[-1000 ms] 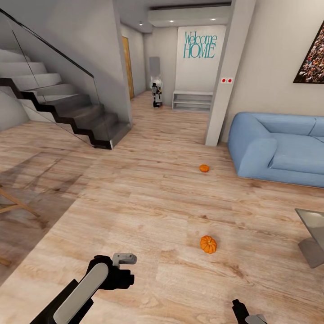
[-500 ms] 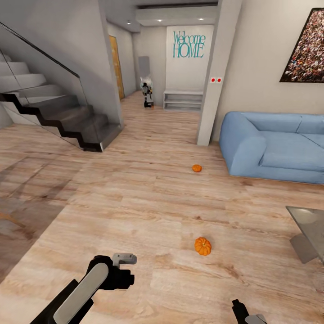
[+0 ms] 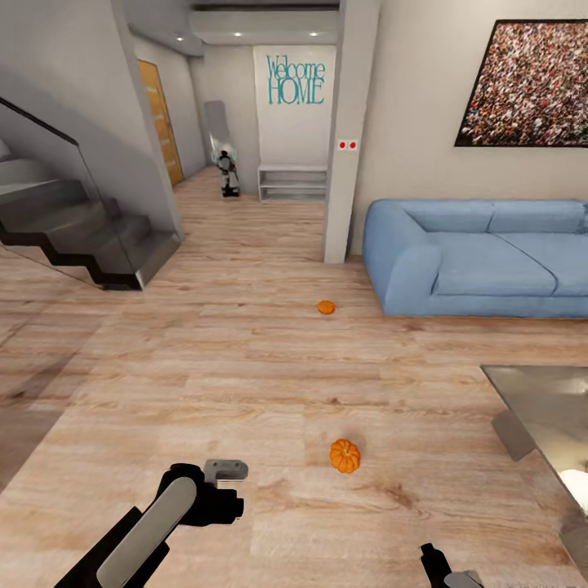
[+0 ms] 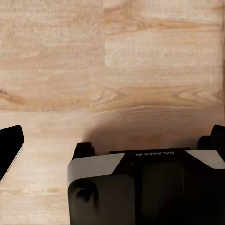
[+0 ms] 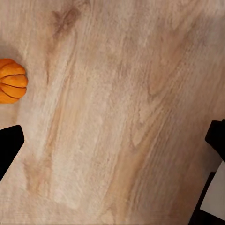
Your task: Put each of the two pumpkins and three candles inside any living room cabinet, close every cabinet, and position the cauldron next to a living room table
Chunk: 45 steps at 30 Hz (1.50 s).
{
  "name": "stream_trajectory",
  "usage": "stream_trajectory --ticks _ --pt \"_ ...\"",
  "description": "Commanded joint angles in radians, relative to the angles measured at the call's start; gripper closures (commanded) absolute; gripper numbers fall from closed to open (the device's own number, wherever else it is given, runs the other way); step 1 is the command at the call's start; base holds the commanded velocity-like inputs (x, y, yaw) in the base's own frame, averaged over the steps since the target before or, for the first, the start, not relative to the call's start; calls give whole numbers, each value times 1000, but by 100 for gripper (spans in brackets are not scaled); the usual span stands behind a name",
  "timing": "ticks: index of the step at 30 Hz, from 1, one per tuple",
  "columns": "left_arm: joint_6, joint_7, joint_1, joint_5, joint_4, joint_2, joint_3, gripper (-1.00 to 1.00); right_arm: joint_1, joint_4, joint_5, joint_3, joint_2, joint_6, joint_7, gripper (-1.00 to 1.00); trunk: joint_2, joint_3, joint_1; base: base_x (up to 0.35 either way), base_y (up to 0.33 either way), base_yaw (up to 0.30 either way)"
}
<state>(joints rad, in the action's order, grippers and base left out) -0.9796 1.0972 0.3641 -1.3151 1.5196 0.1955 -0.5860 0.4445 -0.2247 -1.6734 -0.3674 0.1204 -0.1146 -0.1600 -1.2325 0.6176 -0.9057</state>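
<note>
Two small orange pumpkins lie on the wooden floor. The nearer pumpkin [image 3: 345, 456] is ahead of me, between my two arms, and the farther pumpkin [image 3: 326, 307] lies close to the sofa's left end. The right wrist view catches the nearer pumpkin [image 5: 12, 80] off to one side of my right gripper [image 5: 112, 140], which is open and holds nothing. My left gripper [image 4: 112, 140] is open too, over bare floor. A glass table [image 3: 539, 400] stands at the right. The candles, the cabinet and the cauldron are out of view.
A blue sofa [image 3: 482, 257] lines the right wall to the right of a white pillar [image 3: 347, 139]. Stairs with a glass railing [image 3: 73, 220] rise at the left. A hallway with a low white shelf [image 3: 292, 183] runs straight ahead. A pale patch [image 3: 576, 483] shows on the glass table; I cannot identify it.
The camera has turned to the right, so the whole scene slid left, bringing more of the sofa and the glass table into view. Both arms keep their pose.
</note>
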Motion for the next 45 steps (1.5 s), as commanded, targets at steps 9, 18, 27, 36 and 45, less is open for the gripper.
stream_trajectory --ticks 9,18,27,36,45 --pt "-2 10 1 -9 -1 -1 0 -100 0 -4 -8 -13 -1 -9 -4 -100 -1 1 0 100 91 -277" --pt "-2 10 1 -9 -1 -1 0 -100 0 -6 24 -19 0 -12 -4 -100 -1 1 0 10 178 -254" --pt "-2 10 1 -9 -1 -1 2 -100 0 -10 153 -20 0 -14 -4 -100 -1 1 0 0 108 -22" --pt "-2 10 1 -9 -1 -1 4 -100 0 -17 176 -78 -1 -15 -2 -100 -1 1 0 17 101 0" --pt "-2 10 1 -7 -1 -1 20 -100 0 -19 253 -186 -1 -13 -2 -100 -1 1 0 60 41 0"
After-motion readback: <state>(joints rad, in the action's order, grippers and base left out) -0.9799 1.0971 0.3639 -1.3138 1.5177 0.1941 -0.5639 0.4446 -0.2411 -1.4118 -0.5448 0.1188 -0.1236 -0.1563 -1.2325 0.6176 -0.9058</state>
